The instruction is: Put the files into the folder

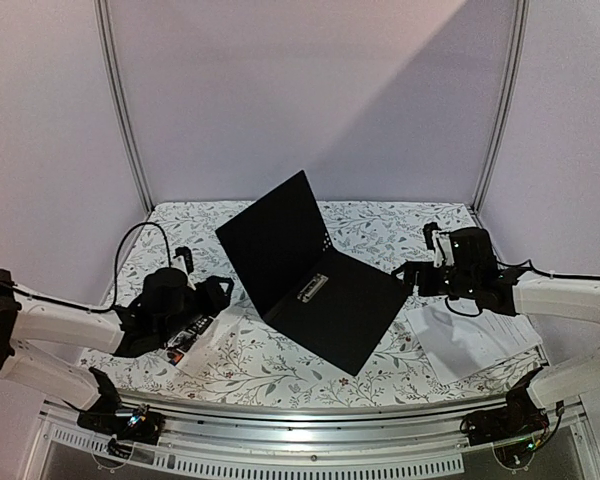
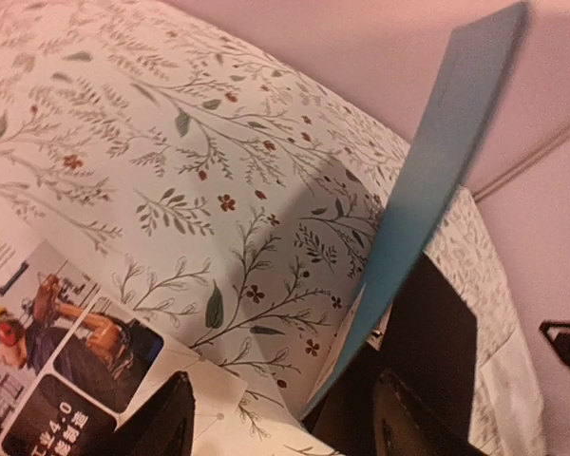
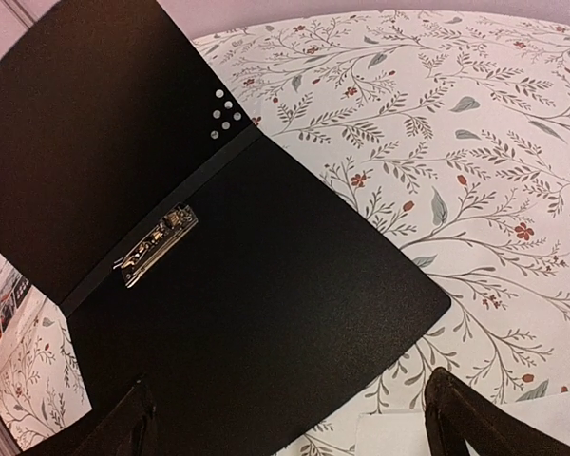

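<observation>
An open folder lies in the middle of a counter covered with a leaf-and-flower cloth. Its black inside faces up. One cover lies flat, pointing toward the front right. The other cover stands tilted up at the back left. A metal clip sits along the fold, and nothing is under it. The teal-blue outside shows only in the left wrist view, as a narrow slanted strip, with its top just inside the picture edge. The left gripper is low at the folder's left side with its fingers apart. The bottom edge of the raised cover and a white paper corner lie in the gap between them, and whether either finger touches the cover cannot be made out. Just left of it lies a leaflet with colour photos of a worker in a yellow helmet. It is cut off at the picture edge, and from overhead it is partly hidden under the arm. The right gripper hovers over the near right edge of the flat cover with its jaws wide apart, holding nothing. White sheets lie on the counter to the right of the folder, outside it and partly covered by the right arm. Their print is too fine to read.
</observation>
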Available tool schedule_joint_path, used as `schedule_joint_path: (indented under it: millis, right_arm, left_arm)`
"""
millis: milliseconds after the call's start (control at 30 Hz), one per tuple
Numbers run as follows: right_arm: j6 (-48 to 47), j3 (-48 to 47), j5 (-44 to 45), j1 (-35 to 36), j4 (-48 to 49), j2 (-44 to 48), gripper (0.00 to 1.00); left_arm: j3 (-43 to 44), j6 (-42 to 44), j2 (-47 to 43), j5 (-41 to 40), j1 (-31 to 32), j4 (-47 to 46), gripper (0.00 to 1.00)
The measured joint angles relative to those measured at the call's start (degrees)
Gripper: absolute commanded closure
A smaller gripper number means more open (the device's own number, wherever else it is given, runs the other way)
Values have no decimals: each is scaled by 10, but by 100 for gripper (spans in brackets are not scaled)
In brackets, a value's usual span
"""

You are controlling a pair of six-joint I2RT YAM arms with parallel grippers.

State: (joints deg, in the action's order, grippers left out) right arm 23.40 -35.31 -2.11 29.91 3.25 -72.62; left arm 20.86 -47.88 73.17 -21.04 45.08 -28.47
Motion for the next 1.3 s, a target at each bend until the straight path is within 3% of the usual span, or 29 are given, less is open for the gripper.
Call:
schedule_joint_path:
  millis: [167, 267, 400, 567, 800, 933, 1067, 1300]
  right_arm:
    - [2, 0, -1, 0, 9, 0, 3]
    - [2, 0, -1, 0, 11, 0, 3]
    - [1, 0, -2, 0, 19, -6, 4]
    - [1, -7, -19, 0, 23, -42, 4]
    - [-22, -63, -42, 17, -9, -112, 1]
    - [-75, -115, -21, 77, -59, -154, 1]
    - [-149, -171, 25, 165, -109, -208, 1]
    - [-237, -208, 83, 245, -165, -273, 1]
  left_arm:
    - [-2, -40, -88, 15, -37, 68, 19]
    - [46, -16, -137, -21, -37, 144, 10]
    - [124, 57, -152, -81, -42, 212, 8]
    - [219, 143, -73, -87, -66, 281, 13]
    - [298, 213, 99, 35, -70, 396, 18]
    - [294, 215, 139, 95, -70, 438, 16]
    - [304, 214, 143, 102, -73, 454, 13]
    - [371, 208, 209, 195, -99, 450, 23]
